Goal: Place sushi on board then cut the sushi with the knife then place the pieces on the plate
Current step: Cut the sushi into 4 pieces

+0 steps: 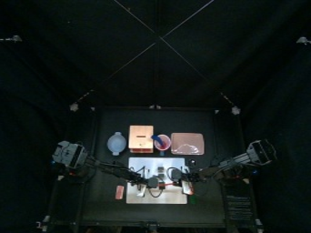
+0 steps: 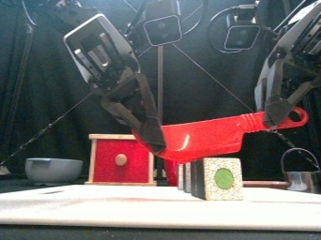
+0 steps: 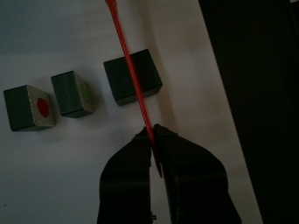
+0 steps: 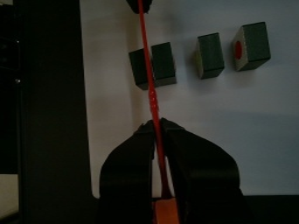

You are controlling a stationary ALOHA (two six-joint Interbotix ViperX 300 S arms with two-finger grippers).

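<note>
The sushi (image 3: 73,94) lies on the white board (image 2: 75,202) as three blocks set a little apart, with the end block directly under the blade. The red knife (image 2: 213,134) hangs just above that block, the left gripper (image 2: 154,142) clamped tight on the blade's tip and the right gripper (image 2: 273,116) clamped on the handle. Judged to be the cutting step: the blade must next go straight down with both ends level, before any piece goes to the pink plate (image 1: 186,143).

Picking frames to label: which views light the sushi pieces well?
Top view: dim, only the white board bright, little else shows. Front view: red knife and nearest sushi piece evenly lit. Both wrist views: three pieces plain, jaws dark silhouettes.
</note>
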